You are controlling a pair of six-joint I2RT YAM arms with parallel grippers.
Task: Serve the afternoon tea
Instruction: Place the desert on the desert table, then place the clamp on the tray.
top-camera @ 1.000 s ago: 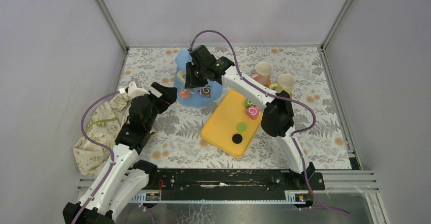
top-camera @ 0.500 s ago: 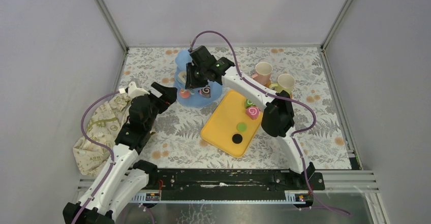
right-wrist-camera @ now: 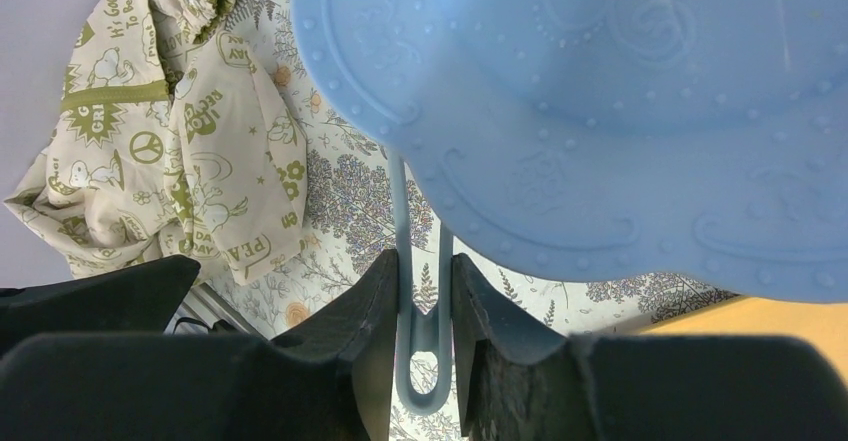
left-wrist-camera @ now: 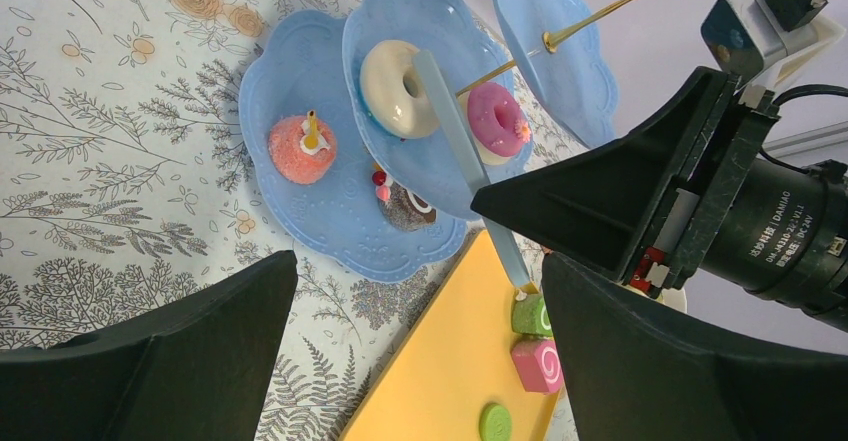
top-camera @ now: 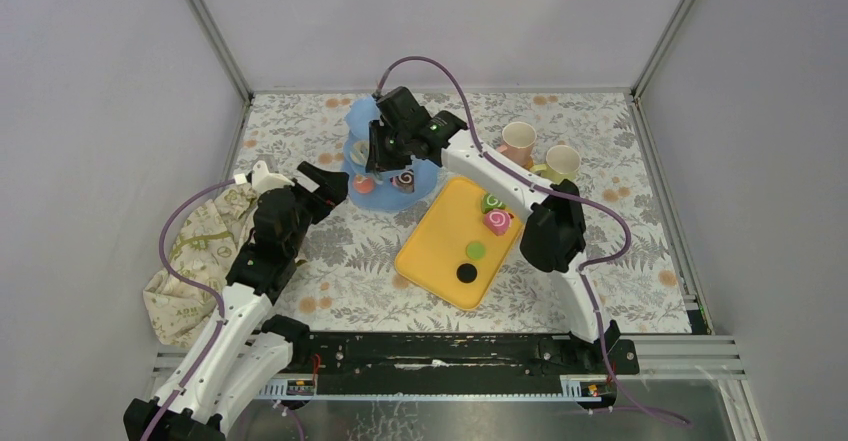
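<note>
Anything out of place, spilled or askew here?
Only the beige cloth stands out: it lies crumpled in a heap at the left edge of the table rather than spread flat. Nothing looks spilled or damaged.

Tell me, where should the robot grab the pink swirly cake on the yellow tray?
Probably from straight above, pinching two flat opposite sides of the pink swirly cake. It lies swirl-up on the yellow tray, and the green cake sits right next to one side, so use the free sides.
</note>
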